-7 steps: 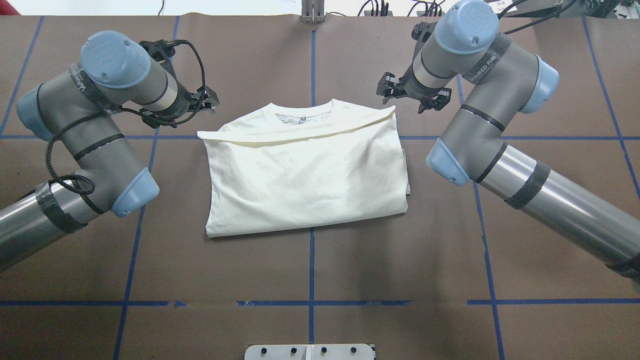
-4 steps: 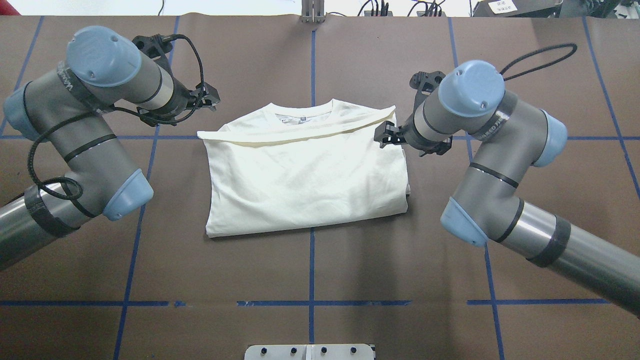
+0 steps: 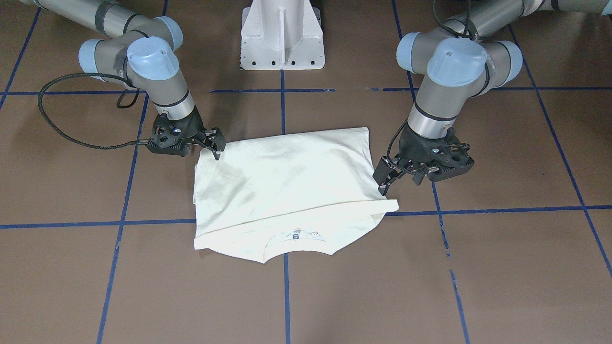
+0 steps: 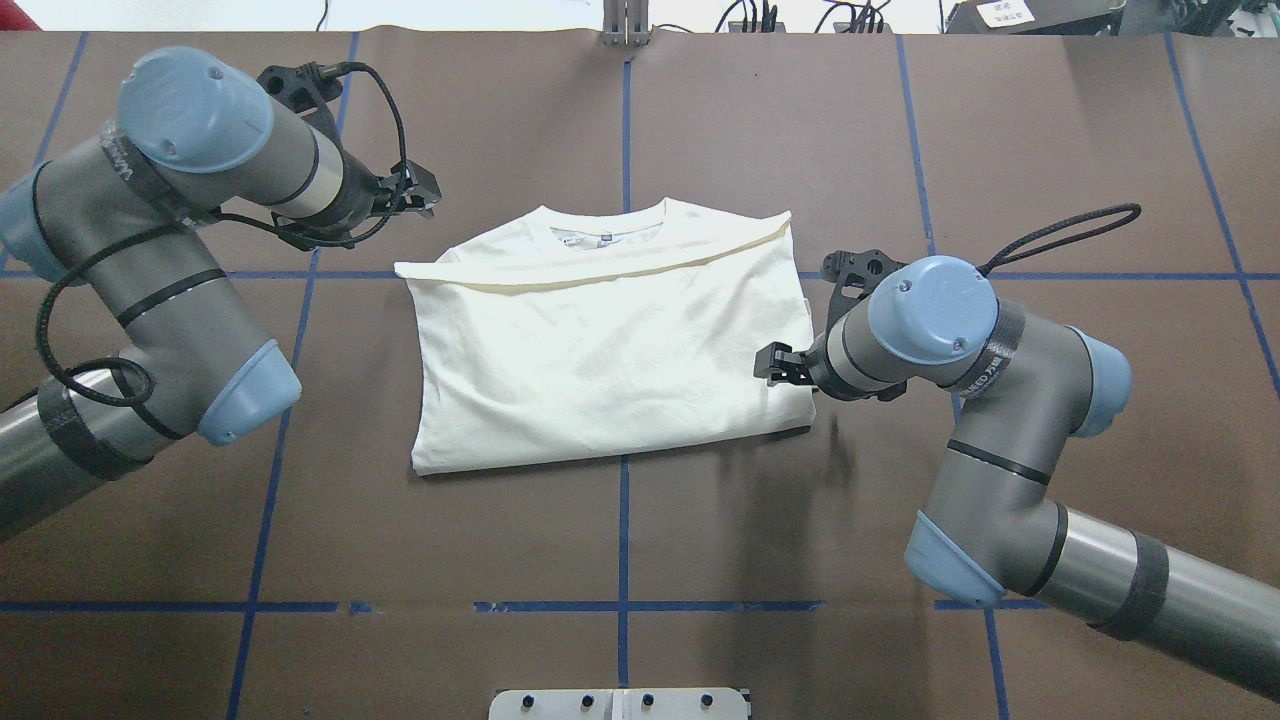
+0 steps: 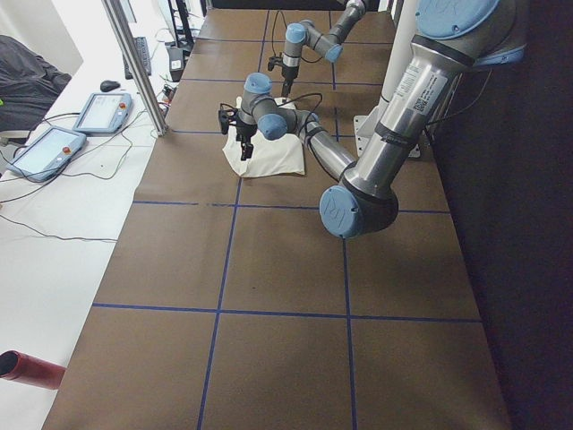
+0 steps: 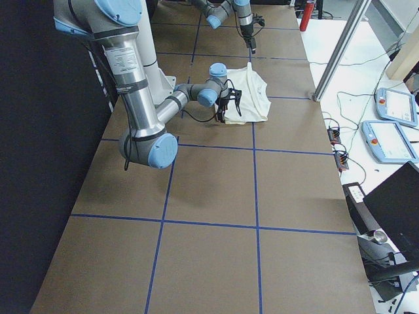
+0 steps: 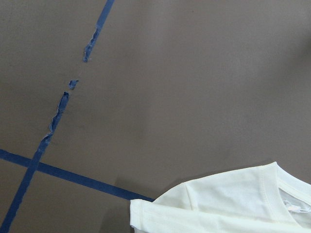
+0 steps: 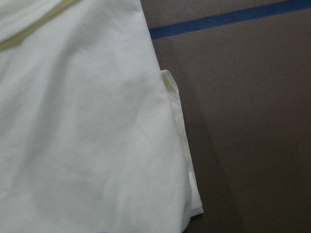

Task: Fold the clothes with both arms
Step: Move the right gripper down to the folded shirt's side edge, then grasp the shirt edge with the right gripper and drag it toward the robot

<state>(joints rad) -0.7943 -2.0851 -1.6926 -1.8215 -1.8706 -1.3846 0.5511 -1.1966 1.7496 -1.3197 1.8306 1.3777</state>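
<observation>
Trouble may start at the near right corner of the folded shirt (image 4: 610, 350), which lies flat in the middle of the table (image 4: 620, 560), collar away from the robot. The right gripper (image 3: 216, 145), wrist angled down low over the stacked layers and apparently spread, could pinch only the top layer and drag the fold askew. Farther off, the left gripper (image 4: 425, 195) hovers spread beside the far left corner, clear of cloth.
</observation>
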